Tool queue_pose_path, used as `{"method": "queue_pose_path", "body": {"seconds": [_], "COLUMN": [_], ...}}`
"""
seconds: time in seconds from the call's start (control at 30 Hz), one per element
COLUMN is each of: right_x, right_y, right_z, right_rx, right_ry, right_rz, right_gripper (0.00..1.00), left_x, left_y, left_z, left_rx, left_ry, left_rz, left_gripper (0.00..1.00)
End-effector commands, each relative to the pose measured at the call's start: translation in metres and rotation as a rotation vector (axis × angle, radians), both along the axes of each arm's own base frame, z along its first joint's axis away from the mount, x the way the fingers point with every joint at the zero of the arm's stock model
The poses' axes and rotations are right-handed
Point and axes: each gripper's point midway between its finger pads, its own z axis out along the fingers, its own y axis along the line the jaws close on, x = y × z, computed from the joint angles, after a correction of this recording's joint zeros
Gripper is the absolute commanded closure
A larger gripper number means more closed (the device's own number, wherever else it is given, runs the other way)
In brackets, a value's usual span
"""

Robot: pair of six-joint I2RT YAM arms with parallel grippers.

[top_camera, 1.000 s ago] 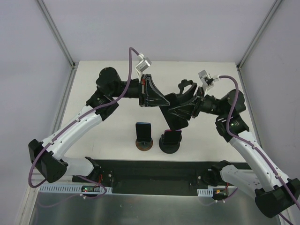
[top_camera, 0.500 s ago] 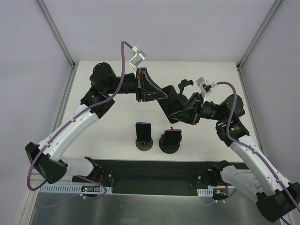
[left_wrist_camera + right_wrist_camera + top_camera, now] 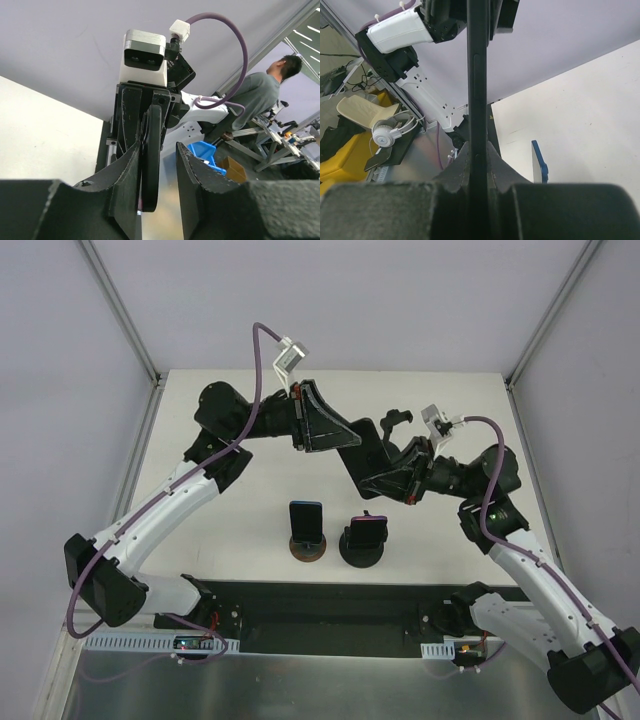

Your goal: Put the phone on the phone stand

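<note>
Shifting phone up-view | right fingers clamped (left fingers slack astride)

Phone between left tool and right tool, above table, left stand and right stand before it

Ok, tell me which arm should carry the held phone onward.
Right, probably: the right pincer clamps the black phone tightly, while the left pincer shows a gap beside it.
</note>
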Motion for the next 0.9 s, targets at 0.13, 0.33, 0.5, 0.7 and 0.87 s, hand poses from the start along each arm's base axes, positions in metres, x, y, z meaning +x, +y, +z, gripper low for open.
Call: {"method": "queue_pose_path", "body": {"seconds": [0.13, 0.33, 0.5, 0.7, 0.87], "right_x": [0.006, 0.008, 0.018, 0.069, 0.108], "right_y": [-0.001, 0.000, 0.001, -0.046, -0.097], "right_z": [0.029, 0.031, 0.024, -0.017, -0.061], "right_rx": [0.084, 0.084, 0.061, -0.114, -0.317], "right_ry": [-0.093, -0.092, -0.068, 0.073, 0.100], "right_rz": [-0.036, -0.034, -0.063, -0.366, -0.660], "right_gripper": [1.00, 1.00, 0.87, 0.16, 0.07], "left_x": [-0.026, -0.025, -0.015, 0.032, 0.067], "left_y": [-0.009, -0.014, -0.019, -0.005, 0.011], "left_z": [0.026, 0.025, 0.020, 0.006, -0.001], "left_rx": [-0.054, -0.047, -0.011, 0.142, 0.192], "left_ry": [-0.075, -0.085, -0.101, -0.212, -0.246], "left_rz": [-0.115, -0.131, -0.082, 0.256, 0.423], "left_gripper": [0.68, 0.89, 1.00, 1.00, 1.00]}}
